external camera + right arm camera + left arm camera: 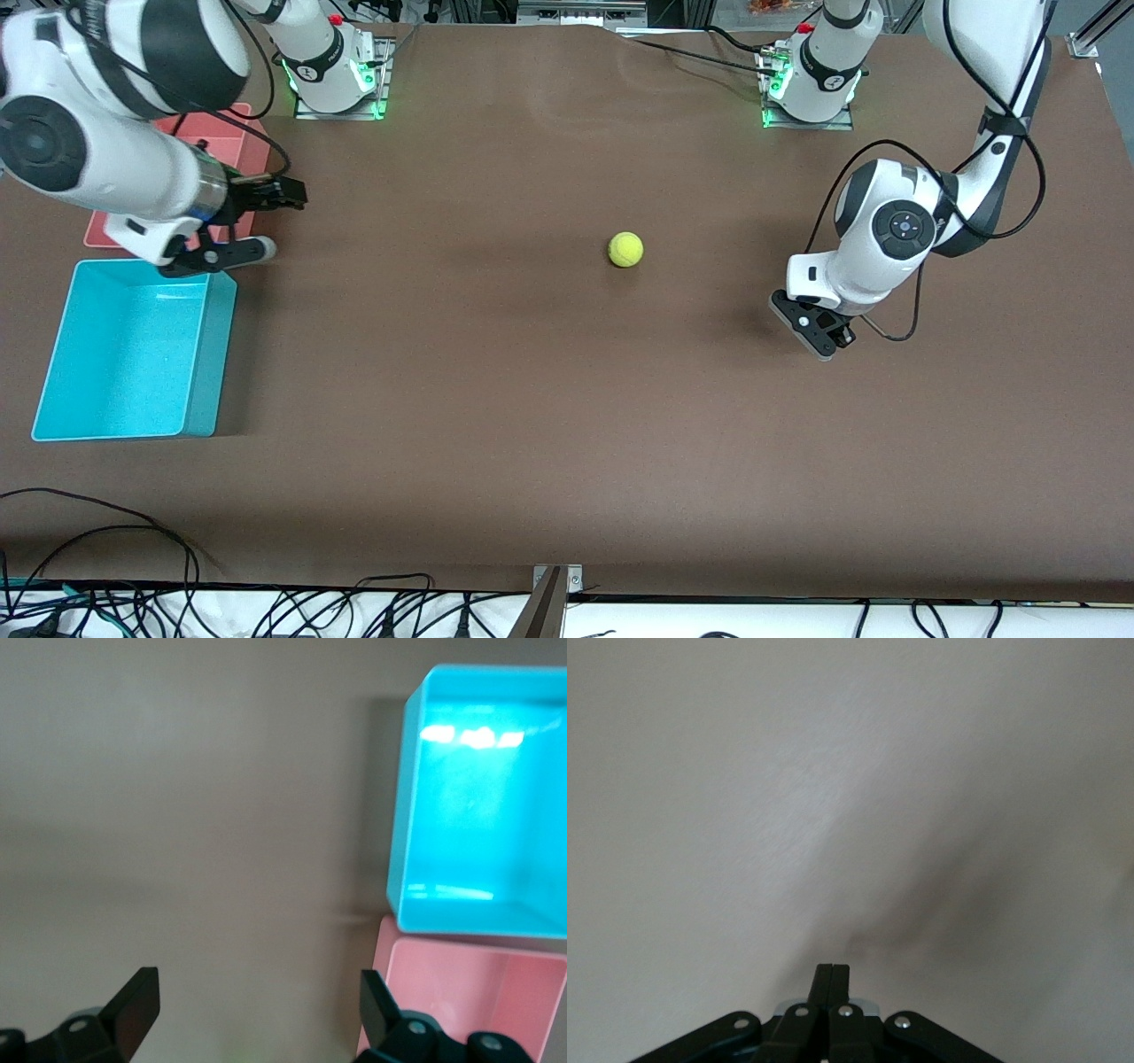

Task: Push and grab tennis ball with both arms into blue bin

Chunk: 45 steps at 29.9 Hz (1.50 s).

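The tennis ball (625,249) lies on the brown table near the middle, toward the left arm's end. My left gripper (811,326) is shut and empty, low over the table beside the ball toward the left arm's end, about a bin's length from it. In the left wrist view its fingers (832,979) are pressed together over bare table. My right gripper (282,221) is open and empty, beside the corner of the blue bin (133,350). The right wrist view shows its open gripper (257,1005) and the blue bin (478,815). The ball is in neither wrist view.
A pink bin (213,146) stands next to the blue bin, farther from the front camera, partly hidden by the right arm; it also shows in the right wrist view (469,992). Cables lie along the table's front edge (266,611).
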Available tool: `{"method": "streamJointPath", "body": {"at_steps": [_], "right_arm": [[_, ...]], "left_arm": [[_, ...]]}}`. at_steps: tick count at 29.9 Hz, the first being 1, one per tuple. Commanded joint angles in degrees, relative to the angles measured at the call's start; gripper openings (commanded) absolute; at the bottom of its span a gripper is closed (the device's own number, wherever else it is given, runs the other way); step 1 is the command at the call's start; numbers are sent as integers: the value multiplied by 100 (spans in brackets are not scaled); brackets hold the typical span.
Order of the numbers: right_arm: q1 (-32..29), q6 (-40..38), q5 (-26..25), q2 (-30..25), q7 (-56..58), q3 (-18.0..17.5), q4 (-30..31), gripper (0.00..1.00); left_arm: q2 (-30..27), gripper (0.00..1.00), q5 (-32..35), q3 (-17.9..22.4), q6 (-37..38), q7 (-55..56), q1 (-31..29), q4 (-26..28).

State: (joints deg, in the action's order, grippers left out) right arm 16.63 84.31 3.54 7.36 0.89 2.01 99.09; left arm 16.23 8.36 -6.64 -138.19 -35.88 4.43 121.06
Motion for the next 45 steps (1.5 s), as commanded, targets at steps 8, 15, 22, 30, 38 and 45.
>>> {"method": "streamJointPath", "body": {"at_steps": [8,15,22,30,38,45], "right_arm": [[1193,920,876,143,-589,19,962,100],[2150,1843,921,327,-1766,1,1323,100],[2749,2485,921,696,-2602,-8,1306,100],[3329,3389,930,1135,-3402,-8,1297,100],[3593,4339,947,1540,-3806,-8,1270,100],[3690,4919,956,1821,-4009,-8,1244,100]], "left_arm": [[-727,0,-10,251,442,-727,-144,216],[-973,0,456,269,442,-736,-179,374],[-1342,0,464,278,451,-683,-179,453],[-1825,0,464,269,775,-683,-179,436],[-2256,8,464,269,1171,-674,-179,356],[-2405,37,368,269,1303,-403,-179,356]]}}
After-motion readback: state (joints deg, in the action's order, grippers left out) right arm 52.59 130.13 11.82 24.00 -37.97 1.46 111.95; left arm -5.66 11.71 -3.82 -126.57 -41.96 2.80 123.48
